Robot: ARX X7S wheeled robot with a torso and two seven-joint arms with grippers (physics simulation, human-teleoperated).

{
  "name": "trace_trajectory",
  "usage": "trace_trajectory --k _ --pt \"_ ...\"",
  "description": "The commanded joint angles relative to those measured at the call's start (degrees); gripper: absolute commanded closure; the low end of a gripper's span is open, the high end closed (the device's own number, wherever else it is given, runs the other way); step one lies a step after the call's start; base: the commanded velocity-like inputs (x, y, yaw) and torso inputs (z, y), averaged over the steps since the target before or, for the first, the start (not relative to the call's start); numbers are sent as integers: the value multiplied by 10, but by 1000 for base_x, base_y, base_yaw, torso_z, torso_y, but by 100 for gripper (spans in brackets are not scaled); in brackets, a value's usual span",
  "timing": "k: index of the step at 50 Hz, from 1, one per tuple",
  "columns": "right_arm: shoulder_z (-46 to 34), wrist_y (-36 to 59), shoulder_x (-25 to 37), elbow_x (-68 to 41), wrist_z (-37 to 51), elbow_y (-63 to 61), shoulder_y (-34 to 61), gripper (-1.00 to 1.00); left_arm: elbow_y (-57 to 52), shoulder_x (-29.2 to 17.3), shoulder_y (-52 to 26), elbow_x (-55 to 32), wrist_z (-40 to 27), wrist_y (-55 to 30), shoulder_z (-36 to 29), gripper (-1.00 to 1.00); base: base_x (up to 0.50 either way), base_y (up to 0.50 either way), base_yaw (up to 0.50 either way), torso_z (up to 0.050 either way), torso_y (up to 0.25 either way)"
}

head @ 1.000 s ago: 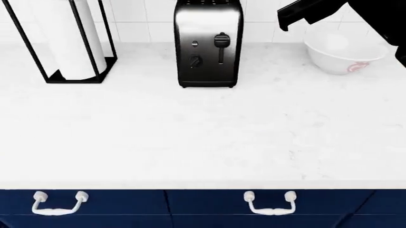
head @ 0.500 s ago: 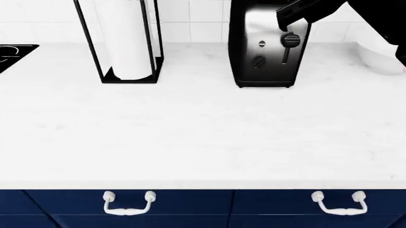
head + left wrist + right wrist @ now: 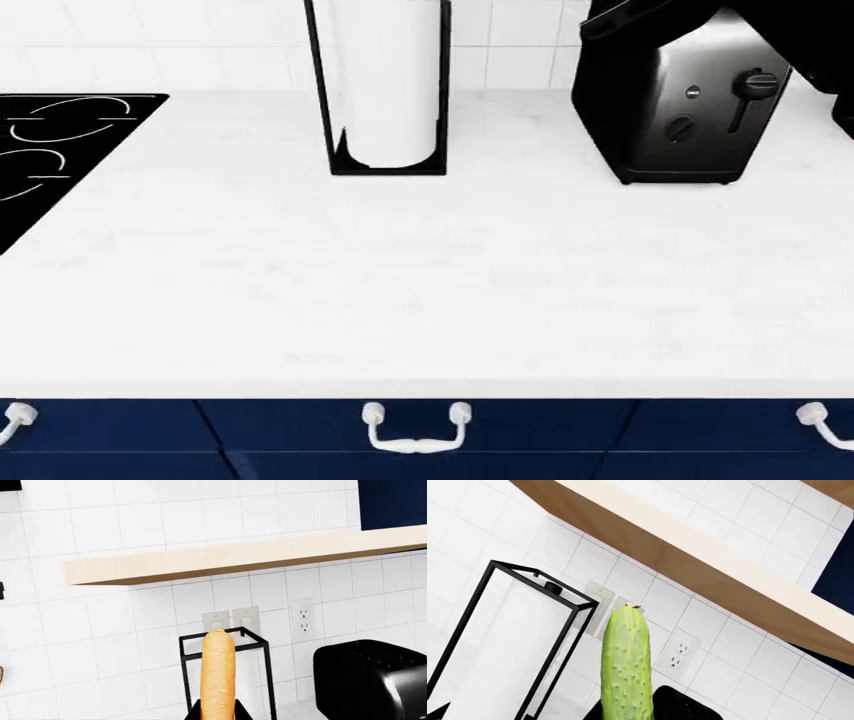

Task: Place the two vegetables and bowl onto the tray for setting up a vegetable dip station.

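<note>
White tiled wall and a pale wooden shelf (image 3: 253,555) fill both my wrist views. My left jaws are clenched on the carrot (image 3: 218,675), which stands out from them toward the wall. My right jaws grasp the cucumber (image 3: 626,665) the same way. From my head, the white worktop (image 3: 427,290) carries a paper towel holder (image 3: 380,90) and a black toaster (image 3: 687,110), with the stovetop (image 3: 54,150) at its left end.

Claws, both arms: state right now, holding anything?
Left claw: closed on the carrot.
Right claw: closed on the cucumber.
</note>
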State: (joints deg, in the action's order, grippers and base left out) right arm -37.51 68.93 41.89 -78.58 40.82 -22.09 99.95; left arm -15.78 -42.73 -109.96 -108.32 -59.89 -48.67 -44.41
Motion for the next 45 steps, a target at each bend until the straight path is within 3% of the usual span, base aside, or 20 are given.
trace_trajectory --k 1,45 --pt "-1 2 0 4 0 -1 4 100 -1 1 1 0 0 2 1 100 0 500 0 0 0" --pt "-6 -1 1 -2 0 -2 8 100 -2 -1 -2 1 -1 1 4 100 0 500 0 0 0"
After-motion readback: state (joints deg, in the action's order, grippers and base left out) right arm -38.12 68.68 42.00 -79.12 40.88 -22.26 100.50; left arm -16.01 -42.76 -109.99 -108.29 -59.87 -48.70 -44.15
